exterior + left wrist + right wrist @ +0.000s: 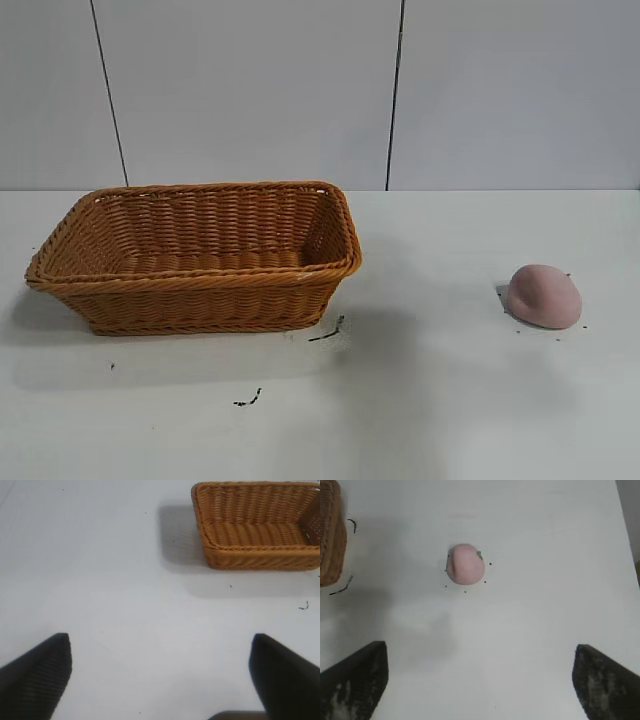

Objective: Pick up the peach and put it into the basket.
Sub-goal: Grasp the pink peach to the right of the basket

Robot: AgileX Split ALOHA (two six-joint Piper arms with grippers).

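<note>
Nearest you, both tools are cut off to dark fingertips: left tool (160, 680) spread wide over bare white tabletop (450, 400), right tool (480, 680) likewise released. Left sits the orange-brown woven wicker basket (200, 260); open tabletop separates it from the small pale-pink rounded peach (465, 564), well ahead of the right tool.

From my exterior camera I see neither arm. In the left wrist view the basket (255, 527) runs off the edge; the right wrist view catches only 1 corner. Only the fingertips (355, 680) of each gripper show, cut off below.
</note>
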